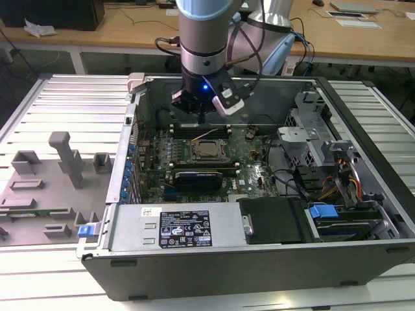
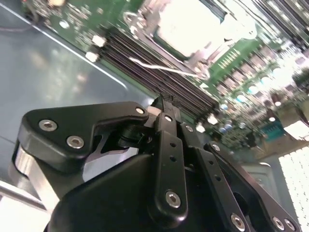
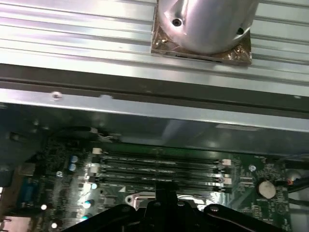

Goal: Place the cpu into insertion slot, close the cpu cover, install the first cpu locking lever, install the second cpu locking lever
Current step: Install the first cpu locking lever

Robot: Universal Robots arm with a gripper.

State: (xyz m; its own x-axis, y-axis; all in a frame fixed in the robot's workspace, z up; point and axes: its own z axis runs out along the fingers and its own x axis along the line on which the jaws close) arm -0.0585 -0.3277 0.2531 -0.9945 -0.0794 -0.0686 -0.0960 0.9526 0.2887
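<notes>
The cpu (image 1: 209, 151) lies flat in the insertion slot (image 1: 196, 153) in the middle of the green board, its pale metal top (image 2: 186, 24) catching the light. The silver cpu cover (image 2: 199, 57) lies as a frame around the chip. A thin light rod (image 2: 159, 66) runs along the socket's edge, over the memory slots. My gripper (image 1: 204, 118) hangs above those slots, just behind the socket and a little above the board. Its black fingers (image 2: 166, 140) stand together with nothing between them, and in the first wrist view the gripper (image 3: 164, 191) points down at the socket's edge.
Long black memory slots (image 3: 159, 169) run between the socket and the case's rear wall (image 3: 145, 106). A black card (image 1: 201, 176) lies in front of the socket, and beyond it a power supply (image 1: 175, 227). Metal drive cage (image 1: 311, 129) and cables at the exterior view's right; grey fixture (image 1: 45, 188) outside the case.
</notes>
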